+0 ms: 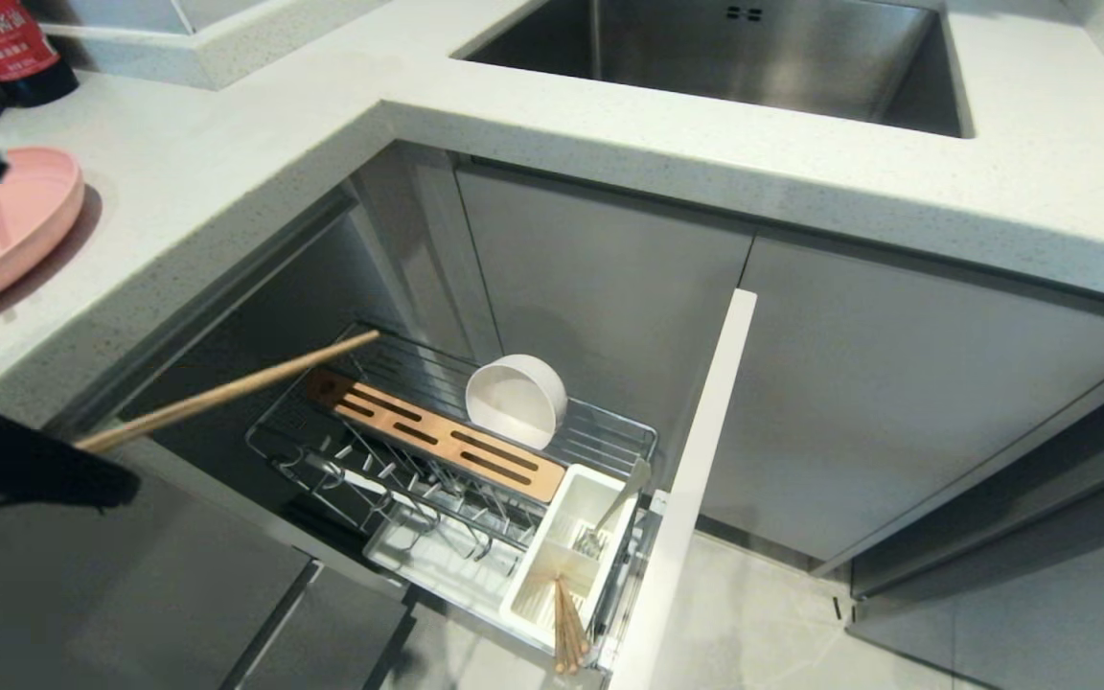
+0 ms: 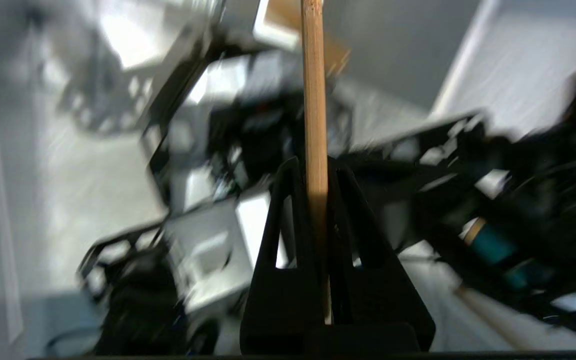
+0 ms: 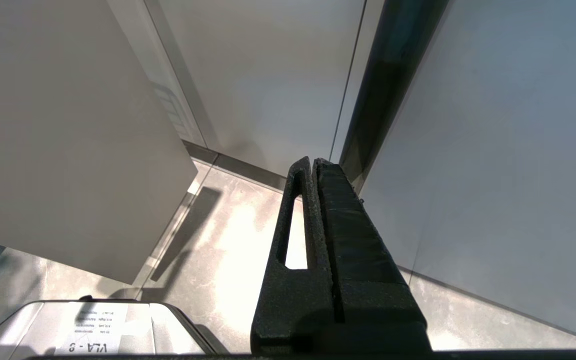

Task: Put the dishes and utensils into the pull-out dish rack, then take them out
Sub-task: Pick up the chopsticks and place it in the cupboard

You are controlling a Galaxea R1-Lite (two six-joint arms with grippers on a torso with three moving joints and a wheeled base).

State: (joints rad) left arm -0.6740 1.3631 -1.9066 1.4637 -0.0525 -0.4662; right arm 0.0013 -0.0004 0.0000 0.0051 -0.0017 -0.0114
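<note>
Between the left pincer's [image 2: 318, 175] closed jaws sits the chopsticks [image 1: 226, 391], gripped partway along, the long free length reaching ahead over the pull-out dish rack [image 1: 437, 450]. Light, stiff and smooth, they likely pivot in so narrow a pinch; a hold nearer mid-length would steady them. The right pincer [image 3: 313, 170] hangs shut, empty

Even, bright light falls on the countertop [image 1: 226, 182] in the head view, and the sink [image 1: 763, 57] shows soft sheen. The cabinet recess behind the dish rack [image 1: 456, 450] lies in shadow. In the left wrist view everything behind the chopstick [image 2: 314, 100] is smeared with motion blur. In the right wrist view a glare patch whitens the floor [image 3: 238, 260].
</note>
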